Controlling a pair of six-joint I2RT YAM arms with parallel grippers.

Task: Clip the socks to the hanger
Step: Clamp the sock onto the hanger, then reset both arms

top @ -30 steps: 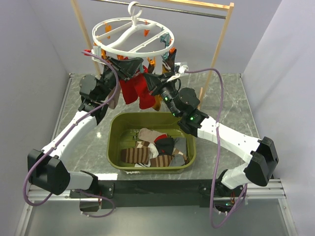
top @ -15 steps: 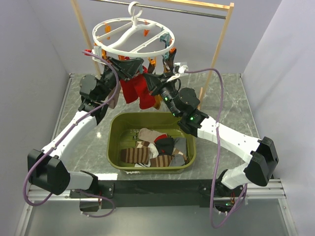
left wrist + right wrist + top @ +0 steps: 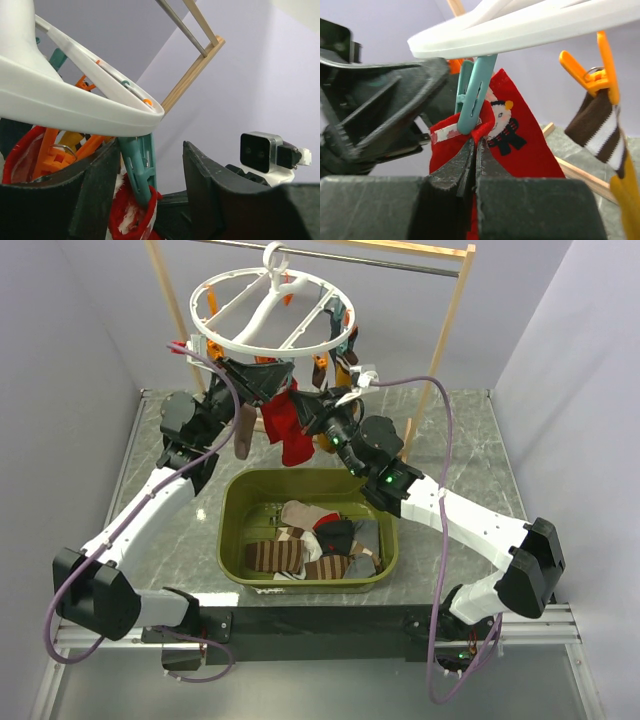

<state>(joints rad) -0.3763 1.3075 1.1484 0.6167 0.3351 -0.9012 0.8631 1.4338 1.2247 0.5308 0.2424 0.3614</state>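
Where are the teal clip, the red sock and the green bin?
teal clip [image 3: 468, 116], right wrist view, lower body.
red sock [image 3: 535, 155], right wrist view, plain fabric right of the snowman.
green bin [image 3: 227, 525], top external view, left wall.

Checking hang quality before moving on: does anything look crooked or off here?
Yes. The red fabric sock is caught by the teal plastic clip only at a bunched, folded cuff corner, so it hangs skewed; the right claw pinches it just below.
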